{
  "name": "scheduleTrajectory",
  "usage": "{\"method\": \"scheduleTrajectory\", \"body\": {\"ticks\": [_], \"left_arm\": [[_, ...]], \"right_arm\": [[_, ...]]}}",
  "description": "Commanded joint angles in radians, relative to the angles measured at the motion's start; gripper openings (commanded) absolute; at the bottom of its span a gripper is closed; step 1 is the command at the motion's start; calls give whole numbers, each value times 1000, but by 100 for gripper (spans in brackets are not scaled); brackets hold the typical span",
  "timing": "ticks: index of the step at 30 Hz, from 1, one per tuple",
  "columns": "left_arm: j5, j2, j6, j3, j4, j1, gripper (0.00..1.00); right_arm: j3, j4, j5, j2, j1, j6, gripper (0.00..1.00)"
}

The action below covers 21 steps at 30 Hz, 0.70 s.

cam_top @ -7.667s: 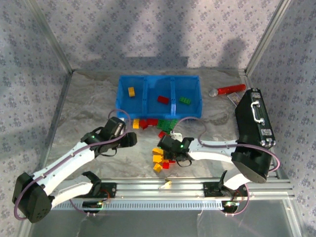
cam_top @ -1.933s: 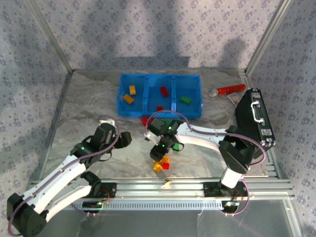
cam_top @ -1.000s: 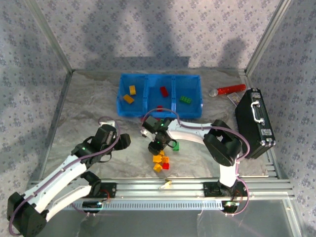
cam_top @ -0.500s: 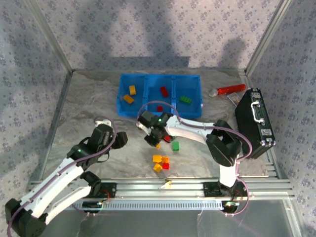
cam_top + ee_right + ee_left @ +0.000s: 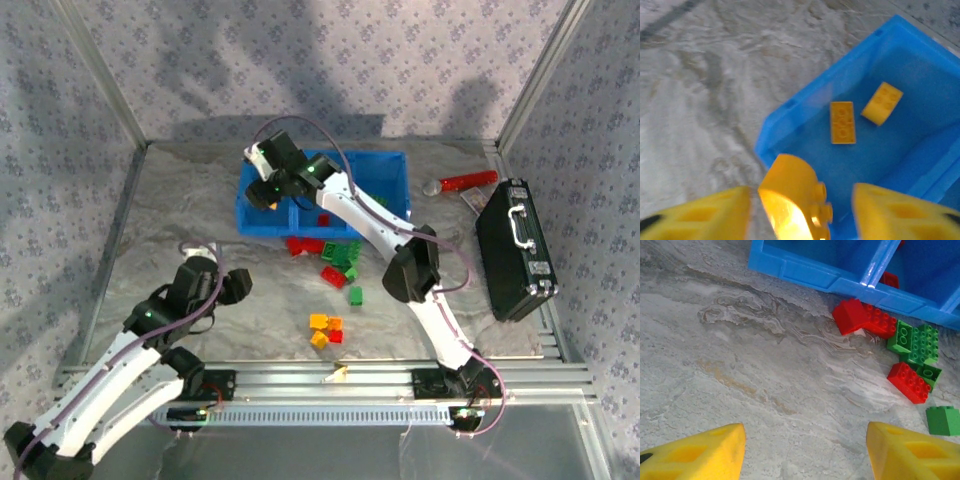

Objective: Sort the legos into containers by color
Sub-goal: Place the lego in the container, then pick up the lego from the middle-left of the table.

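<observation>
We had the right gripper [image 5: 807,212] letting go of a yellow brick [image 5: 790,187] above the outer corner of the blue tray [image 5: 790,107], over the left compartment where two yellow bricks [image 5: 842,122] lay. Our left gripper [image 5: 805,455] hung with its fingers spread over bare table [image 5: 740,365], well clear of the red and green bricks [image 5: 907,382] along the tray's front wall.

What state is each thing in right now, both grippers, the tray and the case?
Blue tray, upright, two yellow bricks in its left compartment.
Black case, shut, standing upright.
Left gripper, open, empty, above the table.
Right gripper, over the tray's left compartment, yellow brick between its fingers; letting go.
</observation>
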Motion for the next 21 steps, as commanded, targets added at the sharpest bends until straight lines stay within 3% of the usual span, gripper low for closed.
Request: {"method": "scheduleTrajectory", "body": {"ticks": [1, 3, 7, 14, 21], "left_arm": [[40, 7, 47, 54, -25, -47, 66], [30, 48, 79, 69, -11, -107, 66], [3, 207, 137, 117, 42, -252, 66], [29, 507, 121, 242, 84, -406, 68], [100, 649, 64, 262, 146, -447, 68]], "right_arm": [[16, -90, 19, -18, 9, -42, 87], [-77, -48, 49, -91, 27, -57, 93], [-233, -27, 75, -251, 34, -46, 94], [-703, 108, 94, -639, -29, 47, 96], [-1037, 180, 88, -901, -109, 134, 97]]}}
